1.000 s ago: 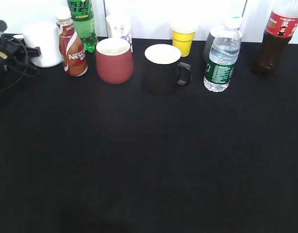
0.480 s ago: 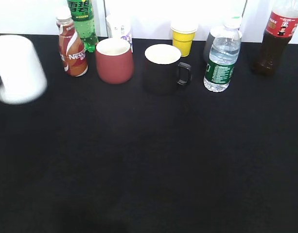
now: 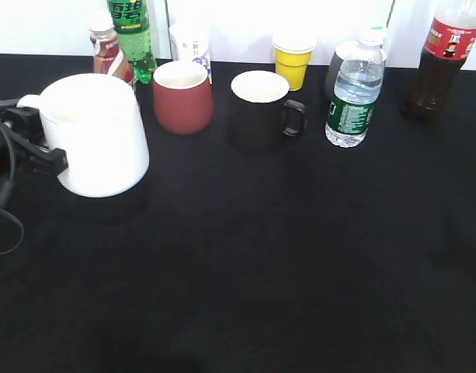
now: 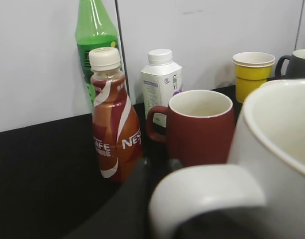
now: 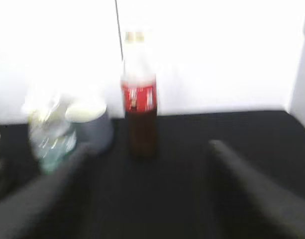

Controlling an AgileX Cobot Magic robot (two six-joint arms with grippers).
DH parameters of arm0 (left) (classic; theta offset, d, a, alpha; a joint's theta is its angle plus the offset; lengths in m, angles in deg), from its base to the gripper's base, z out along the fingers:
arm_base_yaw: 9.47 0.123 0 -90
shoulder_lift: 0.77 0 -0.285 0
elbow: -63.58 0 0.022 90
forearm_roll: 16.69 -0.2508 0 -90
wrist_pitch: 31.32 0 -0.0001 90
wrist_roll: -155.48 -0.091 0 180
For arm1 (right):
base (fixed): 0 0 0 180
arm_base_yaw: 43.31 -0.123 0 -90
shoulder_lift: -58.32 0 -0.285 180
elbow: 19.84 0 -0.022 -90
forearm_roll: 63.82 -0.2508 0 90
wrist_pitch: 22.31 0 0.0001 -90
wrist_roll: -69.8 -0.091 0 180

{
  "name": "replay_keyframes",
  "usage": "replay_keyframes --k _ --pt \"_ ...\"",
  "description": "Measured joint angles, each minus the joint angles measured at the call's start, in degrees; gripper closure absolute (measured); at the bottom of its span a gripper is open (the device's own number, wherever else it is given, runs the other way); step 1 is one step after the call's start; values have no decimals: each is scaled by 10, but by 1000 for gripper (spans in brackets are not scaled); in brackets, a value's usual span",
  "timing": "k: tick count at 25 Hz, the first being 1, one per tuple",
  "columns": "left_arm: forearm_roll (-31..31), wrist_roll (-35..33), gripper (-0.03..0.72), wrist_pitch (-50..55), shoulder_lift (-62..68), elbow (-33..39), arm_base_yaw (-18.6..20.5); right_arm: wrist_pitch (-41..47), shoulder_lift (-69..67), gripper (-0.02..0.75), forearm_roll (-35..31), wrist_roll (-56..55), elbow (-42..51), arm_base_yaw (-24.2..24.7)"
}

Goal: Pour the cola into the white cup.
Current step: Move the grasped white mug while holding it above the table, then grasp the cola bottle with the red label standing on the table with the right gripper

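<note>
Now the white cup [image 3: 98, 136] hangs at about nine o'clock above the black surface [image 3: 261, 256] in the exterior view, upright, with the left gripper [image 3: 36, 151] at its handle side. The left jaws grip the cup by its handle; only a dark mount and cables show there, and the fingers themselves are hidden. The left wrist view shows the handle [image 4: 207, 194] as a pale loop right in front of the lens, the cup's rim [image 4: 276, 129] rising at three o'clock, and its inside looks bare.

That view also shows the Nestle bottle [image 4: 112, 129] whole, which the exterior view half hides behind the cup, with the green bottle [image 4: 95, 45] behind it, a small white carton [image 4: 161, 82], the red mug [image 4: 199, 127] and the yellow cup [image 4: 252, 72].

The cola [image 3: 443, 62] stands upright at two o'clock in the exterior view, well apart from the white cup, at the far right end of the row past the black mug [image 3: 259, 109] and the water bottle [image 3: 354, 89]. No right arm shows in that view. The right wrist view, blurred, has the cola [image 5: 139, 104] straight ahead at twelve o'clock, cap on, with the two dark fingers [image 5: 252, 189] of the right gripper [image 5: 147, 199] spread wide at the lower corners, holding nothing and not touching the bottle.
</note>
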Motion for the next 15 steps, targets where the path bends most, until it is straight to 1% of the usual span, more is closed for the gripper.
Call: replay_keyframes --k 1,3,4,5,6,7,8,10,12,15 --pt "0 0 627 0 0 0 0 -85 -84 95 0 0 1 0" --pt "0 0 628 0 0 0 0 -271 -263 80 1 0 2 0" --pt "0 0 628 0 0 0 0 -365 -348 80 1 0 0 0" --pt "0 0 628 -1 0 0 0 -436 -433 92 4 0 -10 0" --pt "0 0 628 -1 0 0 0 -495 -518 117 17 0 -27 0" --pt "0 0 628 -1 0 0 0 -534 -587 134 46 0 -52 0" --pt "0 0 628 -1 0 0 0 -548 -652 140 67 0 -86 0" --pt "0 0 628 -1 0 0 0 -553 -736 120 76 0 -156 0" --pt "0 0 628 -1 0 0 0 -554 -782 86 77 -3 -223 0" --pt "0 0 628 -5 0 0 0 -526 -822 77 77 -6 -302 0"
